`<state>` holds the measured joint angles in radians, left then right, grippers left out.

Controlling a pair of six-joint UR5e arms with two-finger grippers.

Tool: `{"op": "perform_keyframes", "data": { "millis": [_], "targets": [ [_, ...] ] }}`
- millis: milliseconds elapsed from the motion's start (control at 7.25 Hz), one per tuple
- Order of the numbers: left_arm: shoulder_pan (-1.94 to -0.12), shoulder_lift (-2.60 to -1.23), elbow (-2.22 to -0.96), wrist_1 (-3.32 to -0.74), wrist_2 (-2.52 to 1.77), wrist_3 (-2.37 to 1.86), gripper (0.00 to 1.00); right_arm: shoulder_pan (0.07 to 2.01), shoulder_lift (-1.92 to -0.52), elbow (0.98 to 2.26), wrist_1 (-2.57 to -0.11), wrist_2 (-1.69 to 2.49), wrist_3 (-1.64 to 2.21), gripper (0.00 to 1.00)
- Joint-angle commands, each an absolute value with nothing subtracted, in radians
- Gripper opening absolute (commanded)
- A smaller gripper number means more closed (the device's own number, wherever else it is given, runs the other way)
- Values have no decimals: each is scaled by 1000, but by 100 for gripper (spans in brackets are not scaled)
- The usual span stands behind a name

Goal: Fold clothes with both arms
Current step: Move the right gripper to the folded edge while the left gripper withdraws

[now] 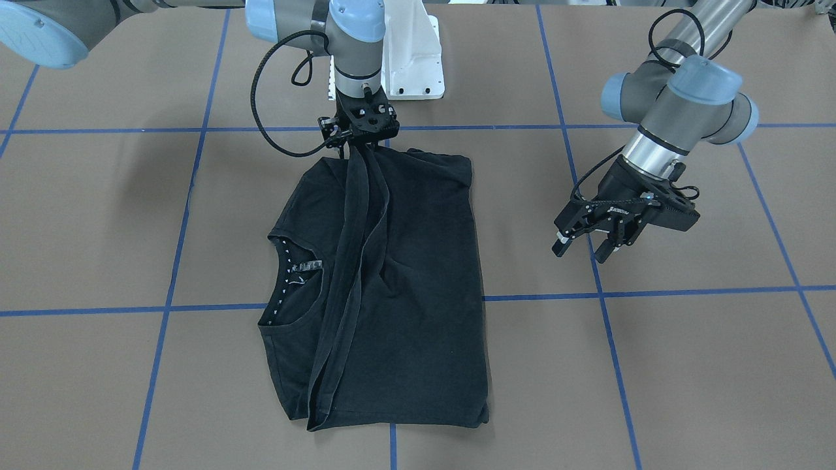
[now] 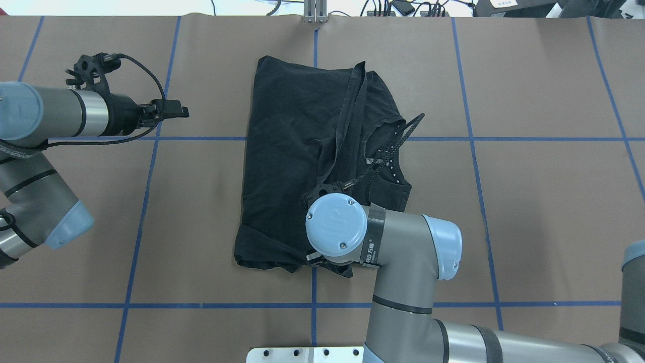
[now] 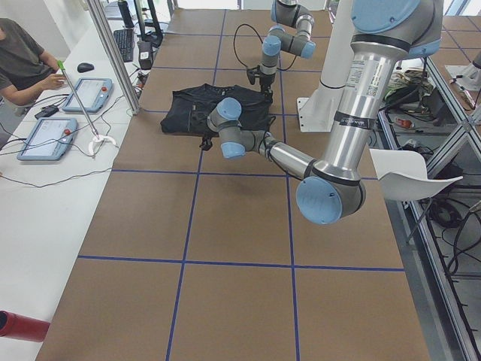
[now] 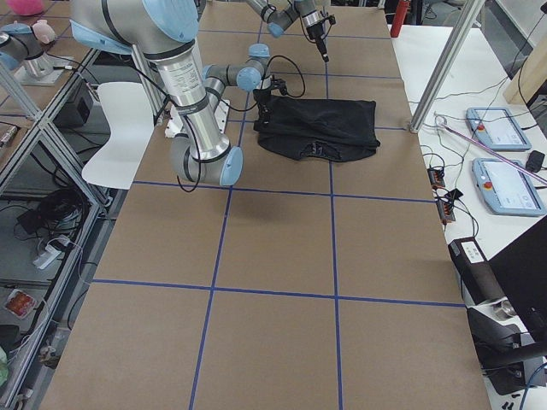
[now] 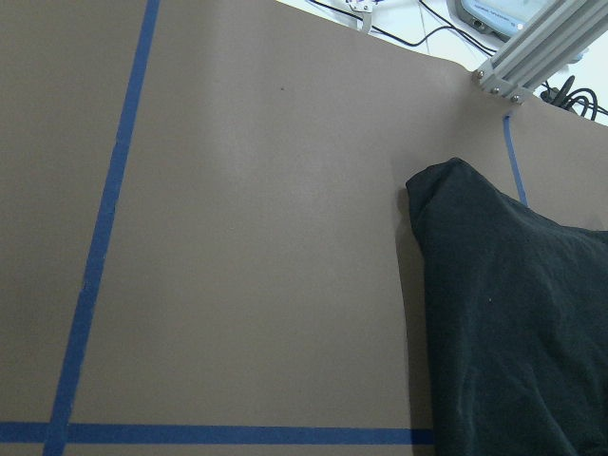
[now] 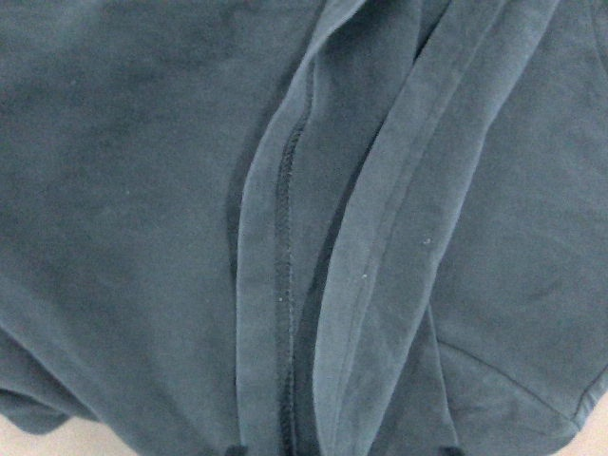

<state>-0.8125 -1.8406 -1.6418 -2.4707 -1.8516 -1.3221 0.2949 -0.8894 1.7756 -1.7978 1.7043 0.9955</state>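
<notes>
The black T-shirt (image 1: 418,281) lies folded lengthwise on the brown table, its white-dotted neckband (image 1: 286,274) toward the view's left. My right gripper (image 1: 358,142) is closing on a hem edge above the shirt, and a long strip of fabric rises from the far end up to it. The overhead view hides this gripper under the right wrist cap (image 2: 335,229), over the shirt (image 2: 287,151). The right wrist view is filled with hem folds (image 6: 285,266). My left gripper (image 1: 581,249) hangs open and holds nothing, beside the shirt and apart from it. The logo is hidden.
The white pedestal (image 1: 411,59) stands at the robot's edge of the table. Blue tape lines (image 1: 604,294) grid the brown surface. A metal post (image 3: 113,56) marks the table's far side, where a person (image 3: 22,56) sits at a bench with control tablets (image 3: 45,139).
</notes>
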Motion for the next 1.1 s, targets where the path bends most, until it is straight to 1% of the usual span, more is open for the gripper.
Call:
{"op": "perform_keyframes", "data": {
  "millis": [0, 138, 276, 414, 552, 966],
  "targets": [
    [-808, -1830, -1643, -2471, -1850, -1350, 99, 270, -888, 1767, -1810, 1700, 960, 73],
    [-808, -1830, -1643, -2471, -1850, -1351, 99, 261, -887, 1767, -1810, 1700, 960, 72],
    [-808, -1830, -1644, -2471, -1850, -1351, 99, 258, -888, 1766, -1809, 1698, 960, 68],
    [-808, -1830, -1643, -2471, -1850, -1353, 99, 258, -888, 1766, -1809, 1697, 960, 33],
    [-808, -1830, -1643, -2471, -1850, -1353, 99, 259, -888, 1764, -1810, 1686, 960, 0],
    [-804, -1830, -1640, -2471, -1848, -1353, 99, 296, -887, 1784, -1812, 1701, 959, 0]
  ]
}}
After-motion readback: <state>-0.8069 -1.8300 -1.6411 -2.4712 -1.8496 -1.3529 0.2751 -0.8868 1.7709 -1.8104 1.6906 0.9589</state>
